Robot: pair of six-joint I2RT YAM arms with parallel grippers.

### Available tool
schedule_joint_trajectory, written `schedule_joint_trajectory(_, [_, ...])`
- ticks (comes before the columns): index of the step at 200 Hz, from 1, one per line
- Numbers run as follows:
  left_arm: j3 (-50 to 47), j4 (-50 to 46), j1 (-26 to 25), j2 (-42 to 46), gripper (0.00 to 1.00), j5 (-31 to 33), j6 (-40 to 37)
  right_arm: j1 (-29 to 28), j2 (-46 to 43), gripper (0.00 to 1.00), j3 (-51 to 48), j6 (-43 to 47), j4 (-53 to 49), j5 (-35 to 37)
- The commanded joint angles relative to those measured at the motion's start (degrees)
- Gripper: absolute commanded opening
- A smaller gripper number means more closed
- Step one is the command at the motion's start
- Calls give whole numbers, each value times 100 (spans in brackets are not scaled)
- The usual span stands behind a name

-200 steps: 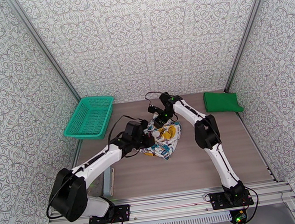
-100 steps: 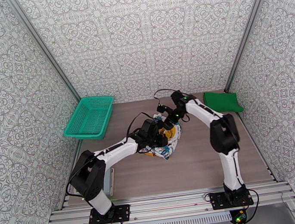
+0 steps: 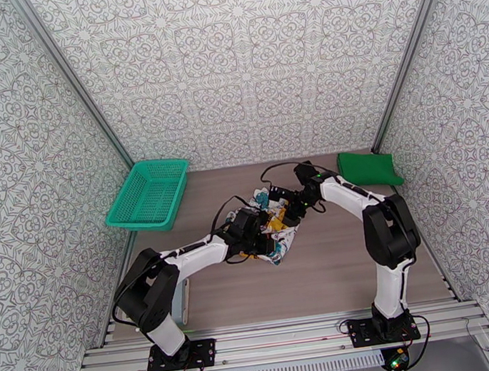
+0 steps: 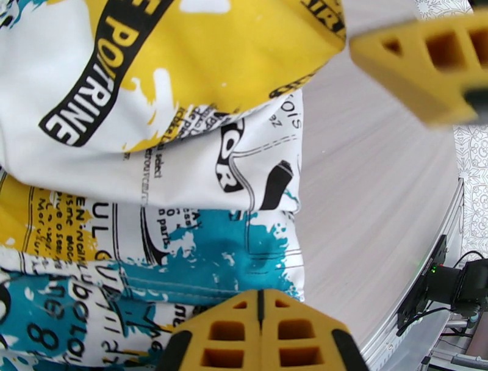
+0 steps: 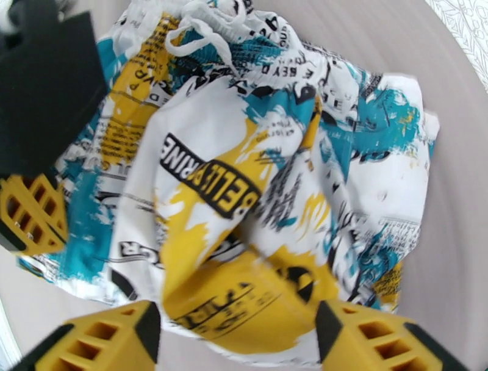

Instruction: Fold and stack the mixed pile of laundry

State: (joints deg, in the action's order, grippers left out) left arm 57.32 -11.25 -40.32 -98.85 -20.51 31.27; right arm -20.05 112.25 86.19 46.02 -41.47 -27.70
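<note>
printed one: white cloth garment with teal, yellow and black print [image 3: 282, 239], bunched up mid wooden table [image 3: 329, 279]
green one: plain bright green cloth shirt [image 3: 368, 168], flat at the far right, only the top cam catches it
left gripper [image 4: 259, 300]: its wrist cam shows the fingers pressed together at the garment's edge, can't tell if cloth's pinched
right gripper [image 5: 238, 317]: jaws wide, straddling the print

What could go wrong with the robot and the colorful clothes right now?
The open right gripper straddles a bunched fold of the printed garment; closing might grab several layers and crumple it. The shut left gripper sits close by, so the two might bump.
</note>
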Motion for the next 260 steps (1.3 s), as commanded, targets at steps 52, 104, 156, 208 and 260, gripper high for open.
schedule_joint_trajectory(52, [-646, 254, -46, 400, 0, 205, 233, -70, 558, 17, 435, 578, 203, 564])
schedule_joint_trajectory(104, [-1111, 685, -208, 289, 0, 241, 531, 200, 1084, 15, 1420, 321, -675, 15])
schedule_joint_trajectory(156, [-1317, 1093, -336, 9, 0, 240, 745, 467, 1814, 30, 2262, -81, -1294, -153])
schedule_joint_trajectory(208, [-1329, 1089, -335, 71, 0, 258, 758, 669, 1728, 55, 1888, -483, -693, 454])
schedule_joint_trajectory(260, [-855, 695, -319, 451, 0, 439, 550, 922, 437, 76, 1189, -1430, 182, 166])
